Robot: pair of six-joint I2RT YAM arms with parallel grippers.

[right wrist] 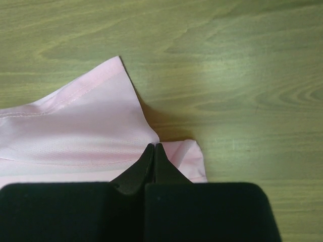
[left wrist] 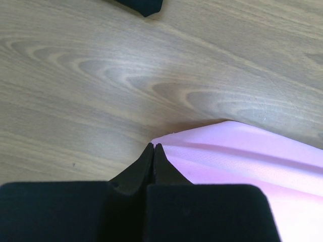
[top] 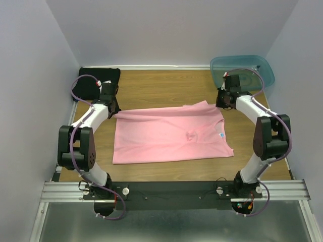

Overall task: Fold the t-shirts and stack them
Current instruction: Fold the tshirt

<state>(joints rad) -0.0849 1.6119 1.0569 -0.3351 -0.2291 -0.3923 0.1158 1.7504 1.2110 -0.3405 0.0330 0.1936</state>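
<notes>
The pink t-shirt (top: pixel 166 136) lies spread flat in the middle of the wooden table (top: pixel 166 83), and the black t-shirt (top: pixel 96 80) sits at the far left corner. My left gripper (left wrist: pixel 153 146) is clenched on the pink shirt's far left corner, and my right gripper (right wrist: pixel 154 146) on its far right corner. To fold cleanly, I judge both should lift together, keeping that edge taut, and carry it evenly toward the near hem.
</notes>
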